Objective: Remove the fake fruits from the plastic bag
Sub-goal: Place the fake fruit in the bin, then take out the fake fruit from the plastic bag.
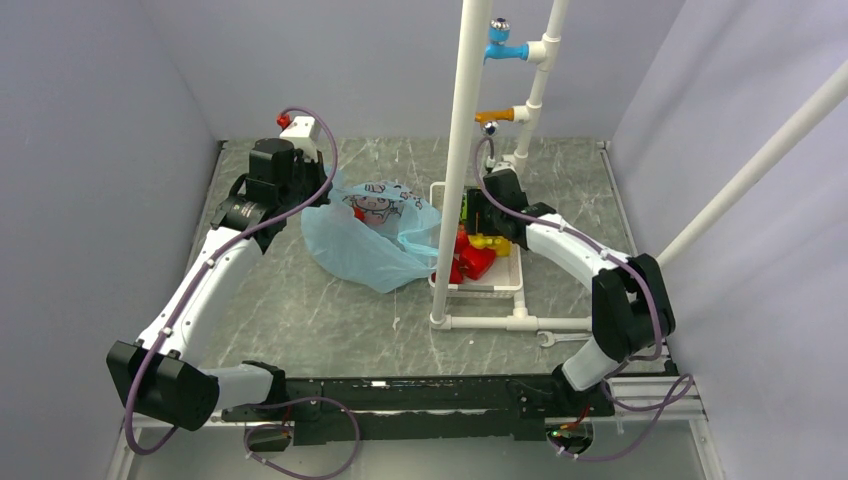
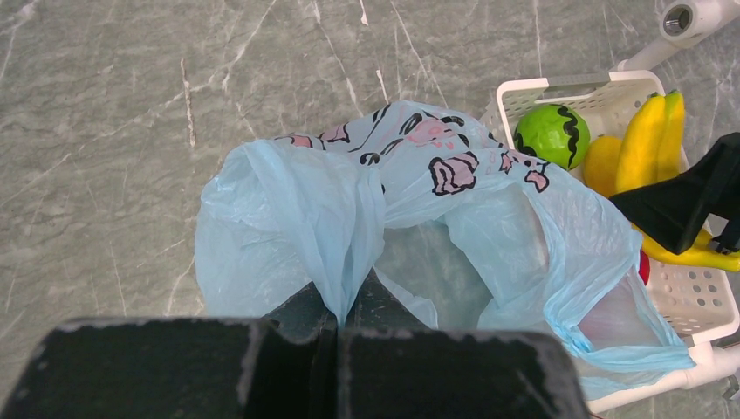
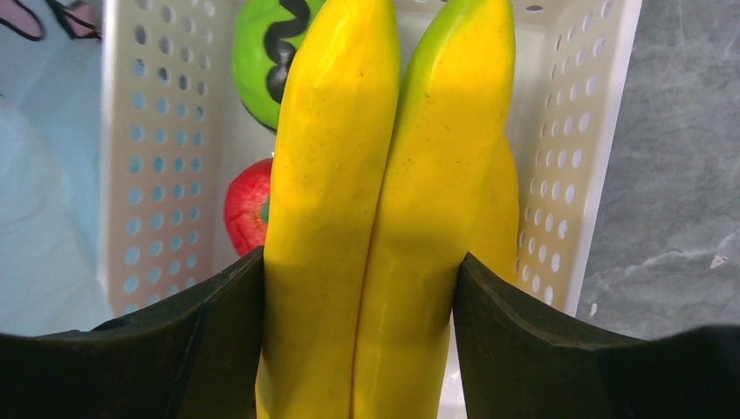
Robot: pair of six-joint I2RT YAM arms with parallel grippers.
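Right fingers (image 3: 209, 349) clamping bananas (image 3: 384, 175), held over basket (image 3: 567, 131)

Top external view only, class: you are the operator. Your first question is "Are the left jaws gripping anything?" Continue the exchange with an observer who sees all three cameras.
Observer: Yes. The left wrist camera shows the left jaws shut on a gathered fold of the plastic bag.
Operator: And what do the right jaws hold?
Observer: Yellow bananas, clamped side by side between the right jaws.
Operator: What lies beyond the bananas?
Observer: A green piece with a black wavy stripe, inside the white basket.
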